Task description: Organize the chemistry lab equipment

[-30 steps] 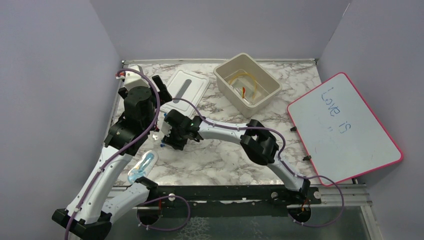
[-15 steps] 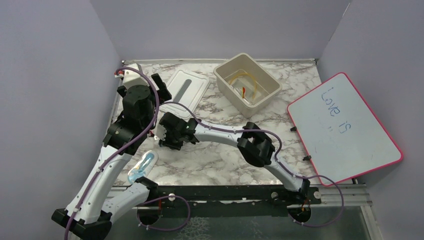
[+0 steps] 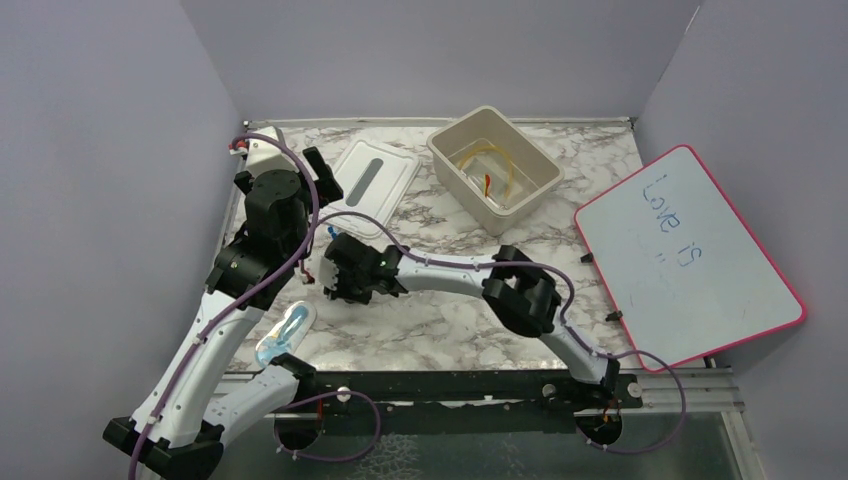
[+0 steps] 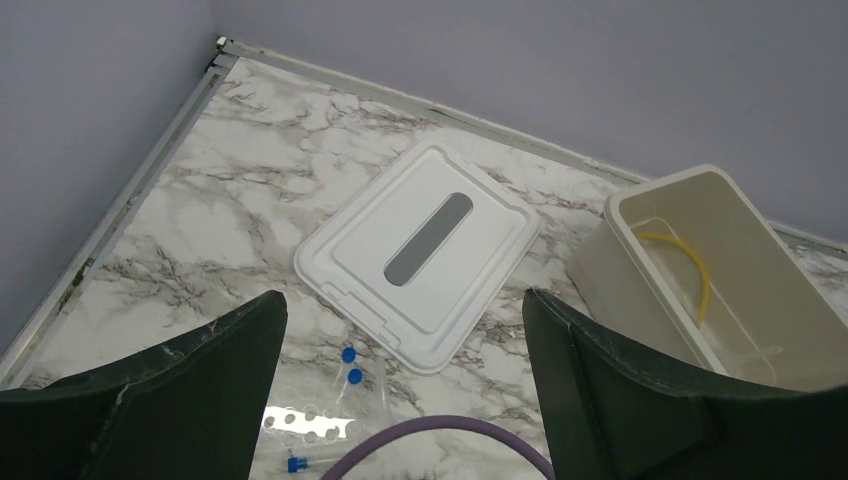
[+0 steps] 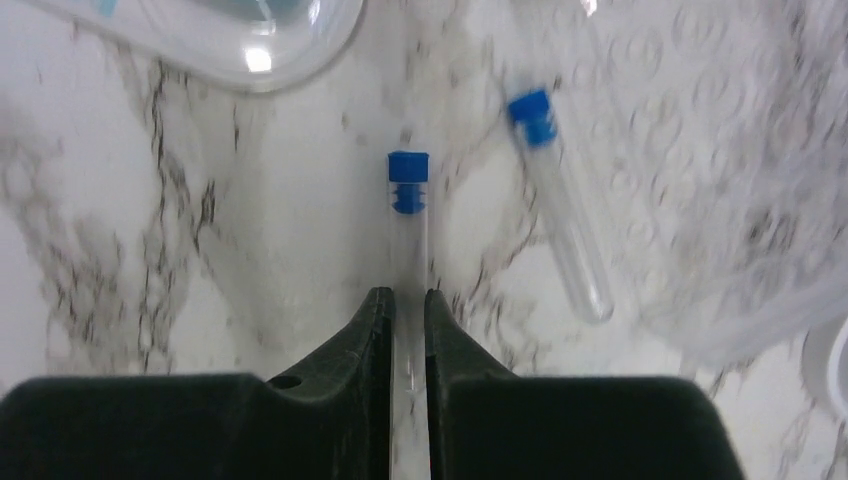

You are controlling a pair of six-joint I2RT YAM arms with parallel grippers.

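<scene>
**Right jaws now pinched on a tube: pick looks made**

Closed in over the last second: the right gripper [image 5: 408, 300] went from half open to clamped on the blue-capped tube [image 5: 408, 235], fingers [image 5: 378, 330] tight on both sides of the glass, cap pointing to 12 o'clock in the wrist view.

Left to right:
- clear packet [image 3: 285, 335] lies at 7 o'clock on the table [image 3: 450, 320], untouched.
- left gripper [image 3: 322, 178] hasn't budged; jaws wide apart, holding nothing, hovering over the lid [image 4: 420, 250] at 10 o'clock.
- right gripper sits at 8 o'clock, low on the marble. Can't tell if the tube is off the surface yet.
- second tube [image 5: 560, 210] lies loose at 2 o'clock of the gripped one, near but apart.
- bin [image 3: 540, 175] at 12 o'clock holds the amber tubing [image 3: 495, 158] and red-tipped dropper [image 3: 487, 183].
- whiteboard [image 3: 690, 260] at 3 o'clock, not in play.

Read: grasp step done. Lift and carry to the bin probably next. The second tube and packet remain.
</scene>
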